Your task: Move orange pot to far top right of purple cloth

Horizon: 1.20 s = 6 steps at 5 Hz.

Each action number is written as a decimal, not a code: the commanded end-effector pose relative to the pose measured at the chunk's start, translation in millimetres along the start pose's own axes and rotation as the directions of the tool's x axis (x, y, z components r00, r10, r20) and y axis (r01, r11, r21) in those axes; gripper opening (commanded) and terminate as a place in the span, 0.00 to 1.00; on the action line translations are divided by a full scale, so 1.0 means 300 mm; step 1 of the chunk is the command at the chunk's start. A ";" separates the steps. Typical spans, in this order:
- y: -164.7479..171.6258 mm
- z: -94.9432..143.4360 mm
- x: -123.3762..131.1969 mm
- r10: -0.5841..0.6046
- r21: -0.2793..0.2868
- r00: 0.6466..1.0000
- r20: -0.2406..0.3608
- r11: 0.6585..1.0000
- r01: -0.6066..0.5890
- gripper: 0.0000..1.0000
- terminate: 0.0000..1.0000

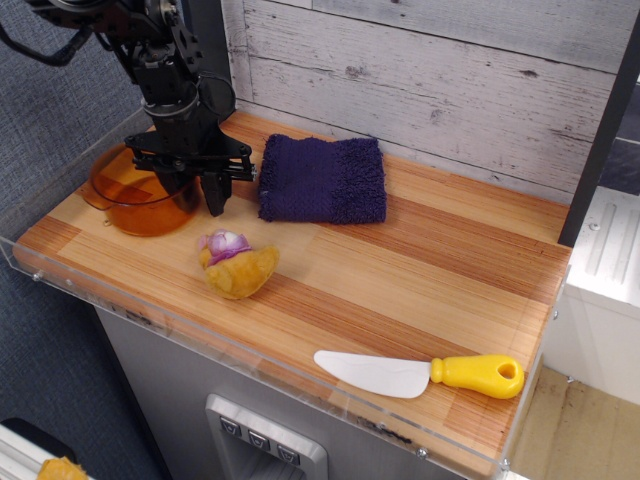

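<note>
Round translucent amber-orange plastic pot point(140, 195): table's point(420, 270) far-left corner. Black hand point(190, 185) clamped on its right rim for carrying. Dark purple terry cloth point(322, 180): far edge, flat, awaiting pot.

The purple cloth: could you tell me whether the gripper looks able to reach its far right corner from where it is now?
Probably yes. The gripper is at the orange pot, just left of the purple cloth. Nothing stands on the cloth or between them; the plush toy and knife lie nearer the front.
</note>
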State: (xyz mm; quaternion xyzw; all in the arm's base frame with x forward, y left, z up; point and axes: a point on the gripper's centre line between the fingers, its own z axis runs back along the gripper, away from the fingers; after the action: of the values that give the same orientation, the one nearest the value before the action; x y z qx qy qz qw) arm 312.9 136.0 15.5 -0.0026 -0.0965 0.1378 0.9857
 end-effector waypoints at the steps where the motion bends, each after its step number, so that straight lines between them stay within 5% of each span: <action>1: 0.075 0.105 -0.008 0.036 -0.003 0.998 0.048 0.999 -0.036 0.00 0.00; 3: 0.072 0.294 -0.024 0.105 0.004 0.992 0.067 0.994 -0.105 0.00 0.00; 6: -0.383 0.356 0.038 -0.216 -0.110 0.972 0.089 0.968 0.225 0.00 0.00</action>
State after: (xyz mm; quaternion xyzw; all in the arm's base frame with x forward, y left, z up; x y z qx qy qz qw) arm 341.5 23.2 111.8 -0.0505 -0.1220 0.0201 0.9910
